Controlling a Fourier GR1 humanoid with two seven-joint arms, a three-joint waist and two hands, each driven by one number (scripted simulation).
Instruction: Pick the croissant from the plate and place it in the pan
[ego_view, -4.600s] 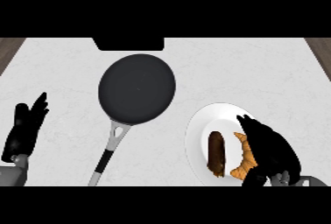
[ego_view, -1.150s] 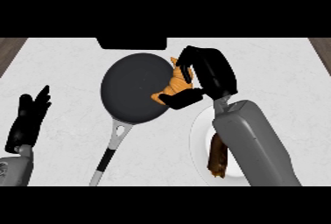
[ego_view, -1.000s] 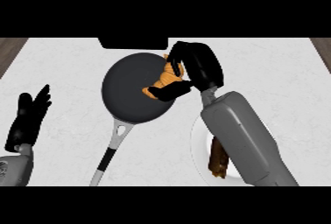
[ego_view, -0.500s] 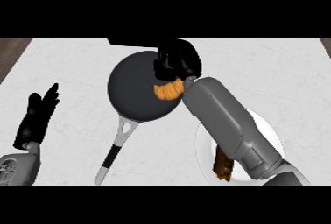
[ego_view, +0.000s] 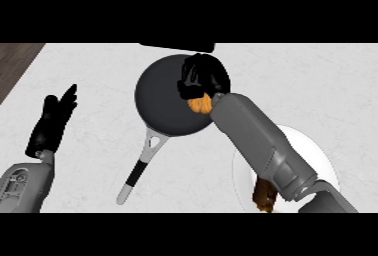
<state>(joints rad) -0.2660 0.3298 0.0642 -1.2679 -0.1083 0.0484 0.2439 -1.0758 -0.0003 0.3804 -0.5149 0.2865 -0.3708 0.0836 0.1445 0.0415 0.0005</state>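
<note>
Orange croissant (ego_view: 199, 104) held over the black pan (ego_view: 164, 102).
It is clasped by the curled right hand (ego_view: 201, 79) at the pan's right side; the left hand (ego_view: 53, 122) is seen open at the view's left.

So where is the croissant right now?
In the head view the croissant is over the right side of the pan, held under the right hand.

Single view from the robot's head, facing steeply down, close over the counter (ego_view: 88, 165)
</note>
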